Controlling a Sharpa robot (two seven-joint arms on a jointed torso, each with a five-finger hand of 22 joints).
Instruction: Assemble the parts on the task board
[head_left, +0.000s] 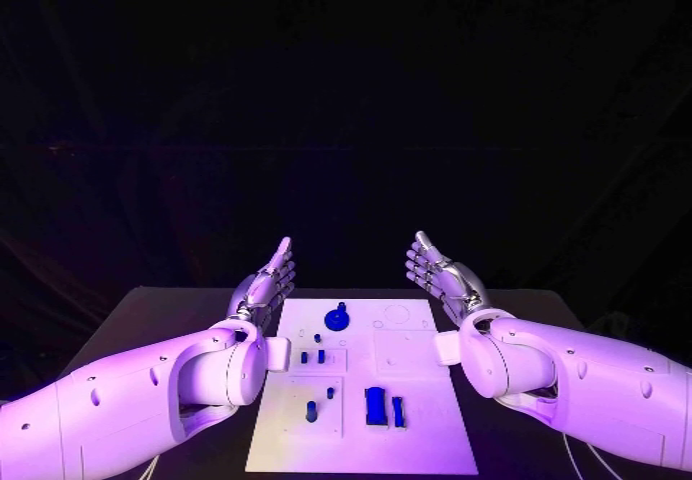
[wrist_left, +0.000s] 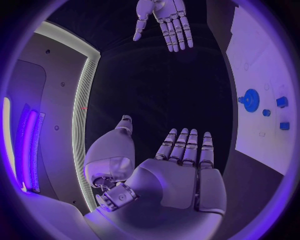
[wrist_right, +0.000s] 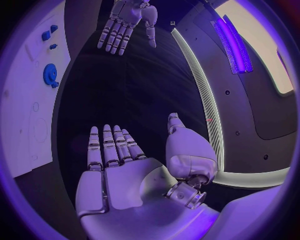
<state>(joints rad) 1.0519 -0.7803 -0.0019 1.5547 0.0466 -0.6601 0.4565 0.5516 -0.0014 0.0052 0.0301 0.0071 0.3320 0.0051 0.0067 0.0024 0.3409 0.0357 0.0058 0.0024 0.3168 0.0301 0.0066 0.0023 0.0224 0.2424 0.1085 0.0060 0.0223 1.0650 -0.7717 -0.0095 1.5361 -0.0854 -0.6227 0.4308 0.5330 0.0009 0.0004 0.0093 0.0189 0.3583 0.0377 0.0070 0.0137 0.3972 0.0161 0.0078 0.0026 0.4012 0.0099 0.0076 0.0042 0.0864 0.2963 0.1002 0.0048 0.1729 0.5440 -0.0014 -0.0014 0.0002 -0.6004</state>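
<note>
Right now the task board (head_left: 418, 445) is lying flat in the middle of the black bench (head_left: 173, 310), and both hands are hovering raised beside it, one at each long edge. The left hand (head_left: 264, 285) is standing just off the board's left edge near its far corner, palm turned inward toward the board, its fingers (wrist_left: 187, 145) stretched out straight and close together, holding nothing. The right hand (head_left: 440, 275) is mirroring it off the board's far right corner, its fingers (wrist_right: 112, 145) likewise extended and gripping nothing, palm facing the left hand across the board.

On the board, a round blue gear-like part (head_left: 338, 319) is sitting near the far edge, between the two hands. Three small blue parts (head_left: 312, 356) are resting nearer the board's middle, toward its left edge. Closer to the near edge, a tall blue block (head_left: 375, 404) is standing beside a narrower blue piece (head_left: 398, 411), with two more small blue pieces (head_left: 313, 410) to their left. Neither hand is touching the board or any part.
</note>
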